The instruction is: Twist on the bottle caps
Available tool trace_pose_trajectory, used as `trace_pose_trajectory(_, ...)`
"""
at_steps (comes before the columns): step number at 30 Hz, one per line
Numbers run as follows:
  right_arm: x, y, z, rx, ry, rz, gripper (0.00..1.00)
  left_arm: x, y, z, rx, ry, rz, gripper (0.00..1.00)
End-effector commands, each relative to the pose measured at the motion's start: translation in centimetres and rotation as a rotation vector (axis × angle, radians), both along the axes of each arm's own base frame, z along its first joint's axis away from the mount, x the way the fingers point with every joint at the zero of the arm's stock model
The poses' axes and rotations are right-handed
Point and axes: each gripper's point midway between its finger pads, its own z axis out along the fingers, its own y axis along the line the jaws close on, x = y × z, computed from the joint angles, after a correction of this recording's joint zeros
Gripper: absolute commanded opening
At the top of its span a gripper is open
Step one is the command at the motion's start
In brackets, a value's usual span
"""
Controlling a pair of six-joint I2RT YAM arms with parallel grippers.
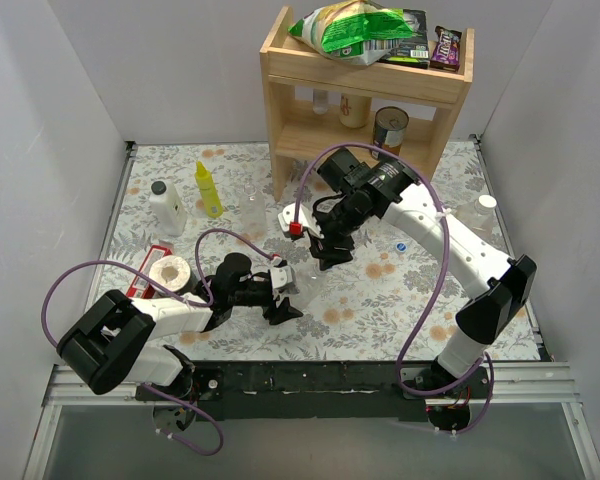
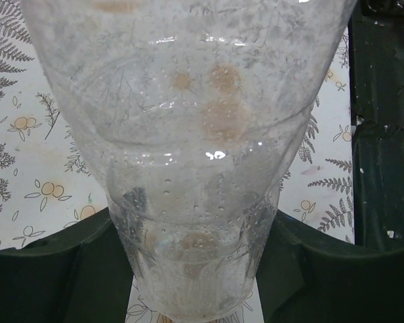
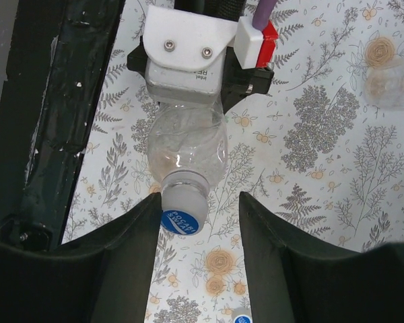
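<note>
Two grippers: both mine, both busy with one bottle (image 3: pixel 188 145)
left gripper (image 1: pixel 280 297): clenched on the clear body, neck pointing at my other hand
right gripper (image 3: pixel 200 198): fingers spread, not gripping anything
cap (image 3: pixel 184 210): sits on the neck, between my right fingers, right against one, gap to the other

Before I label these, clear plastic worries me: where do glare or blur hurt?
Left wrist: the clear bottle fills the frame, with small glints, and the tablecloth shows smeared through it. Right wrist: sharp on the blue-topped cap, one glint on the bottle's shoulder. Top external: even light, soft shadows, no blur.
</note>
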Motion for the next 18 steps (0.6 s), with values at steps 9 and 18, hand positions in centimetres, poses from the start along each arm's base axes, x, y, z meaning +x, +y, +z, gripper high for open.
trace_pose_trajectory(9, 0.7, 0.6, 1.5, 0.004, 0.002, -0.061, 0.55, 0.6, -0.3, 1.6, -0.039, -0.062, -0.004, 0.00)
trace_pose_trajectory(18, 1.4, -0.3, 1.4, -0.014, -0.038, -0.080, 0.54, 0.7, -0.4, 1.7, -0.045, -0.072, -0.008, 0.00)
